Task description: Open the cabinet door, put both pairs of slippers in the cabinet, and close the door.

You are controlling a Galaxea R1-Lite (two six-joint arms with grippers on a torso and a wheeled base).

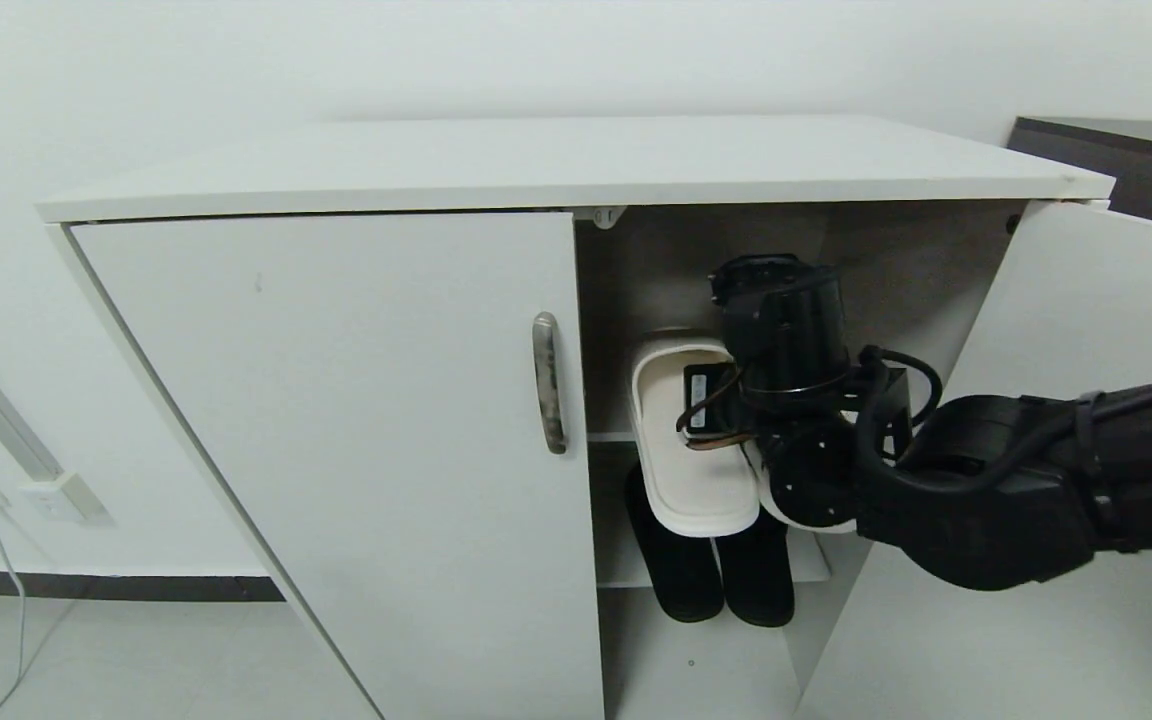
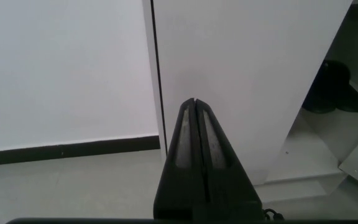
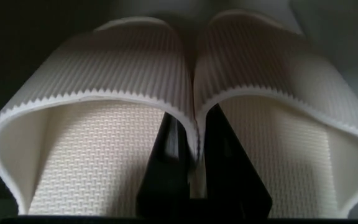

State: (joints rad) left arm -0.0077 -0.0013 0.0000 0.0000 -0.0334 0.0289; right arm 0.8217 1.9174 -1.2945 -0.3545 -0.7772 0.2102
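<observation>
Slippers of white colour are held side by side in the open right half of the cabinet, at the height of the middle shelf. Their open heel ends are turned outward, past the shelf edge. Whether they already rest on this shelf cannot be told.

The right gripper is closed narrowly on this pair. In the right wrist view, its dark fingers are seen pressing together the two inner walls where the slippers touch.

Directly below, the black slippers are placed on the lower shelf, close beside each other, with their ends hanging a little over its front edge.

The right door is swung out wide, and the right arm is passed in front of it. The left door is closed, and its metal handle is seen near the inner edge.

The left gripper is kept outside the cabinet, low before the closed door. Its fingers are pressed fully together and nothing is held between them.
</observation>
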